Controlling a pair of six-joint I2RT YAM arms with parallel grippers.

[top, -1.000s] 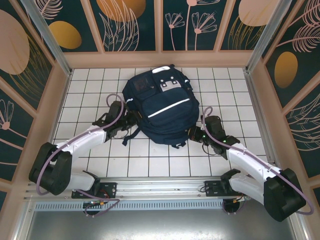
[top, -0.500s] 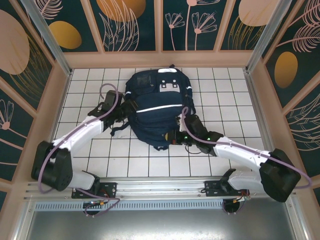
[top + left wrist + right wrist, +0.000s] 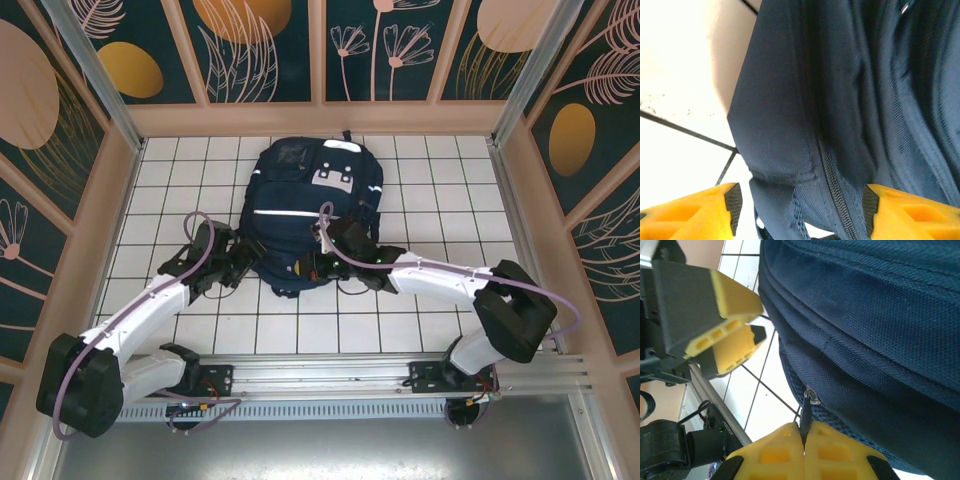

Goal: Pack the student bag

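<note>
student bag (image 3: 315,205) flat on tiled table (image 3: 450,200). r gripper (image 3: 804,440) clamped on zip pull (image 3: 805,416) at near edge. l gripper (image 3: 801,205) w/ jaws apart, bag corner between.

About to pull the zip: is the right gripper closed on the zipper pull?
Yes, the right gripper is shut, with the dark zipper pull of the student bag pinched between its yellow fingers.

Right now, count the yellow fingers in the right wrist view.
4. Two belong to the right gripper, bottom edge, pinched on the zipper pull of the student bag. Two belong to the left gripper, upper left, spread apart. None seem hidden.
</note>
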